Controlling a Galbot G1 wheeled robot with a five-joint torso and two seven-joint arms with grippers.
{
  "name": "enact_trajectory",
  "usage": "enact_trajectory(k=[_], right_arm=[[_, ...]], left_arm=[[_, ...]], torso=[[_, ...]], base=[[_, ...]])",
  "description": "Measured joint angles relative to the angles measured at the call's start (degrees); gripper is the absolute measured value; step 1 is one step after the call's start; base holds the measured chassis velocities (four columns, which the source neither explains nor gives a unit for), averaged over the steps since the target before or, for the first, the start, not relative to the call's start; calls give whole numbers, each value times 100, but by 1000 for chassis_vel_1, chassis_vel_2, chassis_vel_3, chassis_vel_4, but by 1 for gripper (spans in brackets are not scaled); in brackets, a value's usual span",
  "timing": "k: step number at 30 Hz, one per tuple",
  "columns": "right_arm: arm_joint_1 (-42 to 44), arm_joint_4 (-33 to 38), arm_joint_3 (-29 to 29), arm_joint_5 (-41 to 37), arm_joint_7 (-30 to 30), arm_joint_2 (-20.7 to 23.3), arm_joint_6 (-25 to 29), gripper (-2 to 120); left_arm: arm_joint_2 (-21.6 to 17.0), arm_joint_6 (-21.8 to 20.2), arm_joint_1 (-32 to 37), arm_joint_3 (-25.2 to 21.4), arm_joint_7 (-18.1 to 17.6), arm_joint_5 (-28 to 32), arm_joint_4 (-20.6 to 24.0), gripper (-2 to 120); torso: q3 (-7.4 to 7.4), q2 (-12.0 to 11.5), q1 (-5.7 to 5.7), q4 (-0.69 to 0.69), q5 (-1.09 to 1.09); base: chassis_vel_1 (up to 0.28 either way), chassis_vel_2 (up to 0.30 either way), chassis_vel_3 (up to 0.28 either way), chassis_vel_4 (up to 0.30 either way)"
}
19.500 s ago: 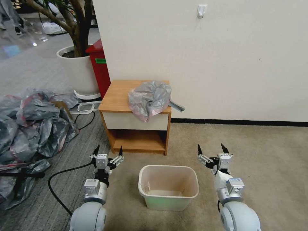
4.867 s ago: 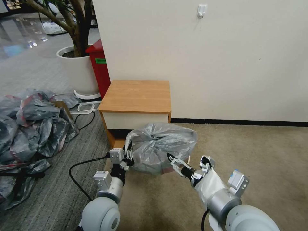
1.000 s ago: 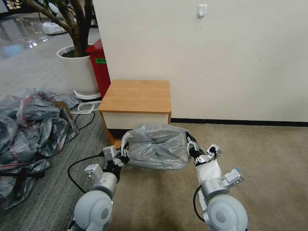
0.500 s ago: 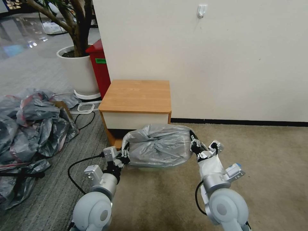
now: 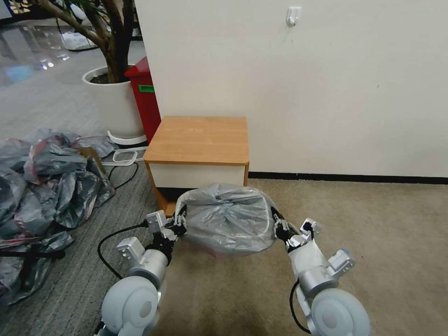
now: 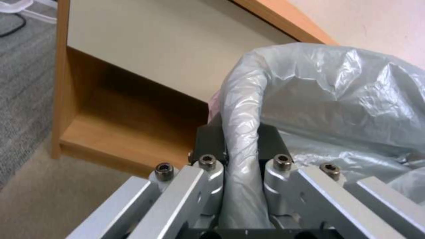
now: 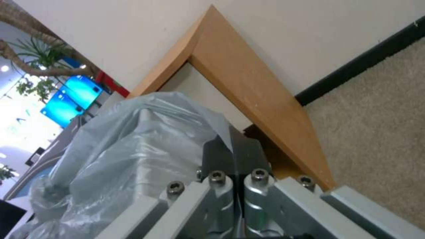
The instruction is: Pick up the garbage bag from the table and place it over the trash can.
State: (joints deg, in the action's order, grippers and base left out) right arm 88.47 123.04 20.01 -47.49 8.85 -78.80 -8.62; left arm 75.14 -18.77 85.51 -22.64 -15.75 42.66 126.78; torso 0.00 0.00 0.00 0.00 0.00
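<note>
The garbage bag hangs stretched between both grippers, off the bench and just before its front edge. Left gripper fingers pinch a bunched fold of the bag; right gripper fingers are pressed together on its film.

We saw even, bright indoor light. Glare lay on the glossy floor at the far left. The bag shone; wrist views looked soft.
</note>
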Motion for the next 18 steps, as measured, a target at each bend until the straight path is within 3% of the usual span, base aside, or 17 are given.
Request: enact_trajectory(k=[8, 18], right_arm=[[-367, -412, -19, 88, -152, -204, 150, 0], [-472, -698, 20, 118, -302, -134, 65, 0]], left_arm=[[-45, -129, 33, 18, -108, 263, 148, 7], [-57, -137, 32, 15, -103, 274, 193, 7]], torso=[[0, 0, 0, 0, 1], [0, 0, 0, 0, 0]], base=[[0, 0, 0, 0], [0, 0, 0, 0]])
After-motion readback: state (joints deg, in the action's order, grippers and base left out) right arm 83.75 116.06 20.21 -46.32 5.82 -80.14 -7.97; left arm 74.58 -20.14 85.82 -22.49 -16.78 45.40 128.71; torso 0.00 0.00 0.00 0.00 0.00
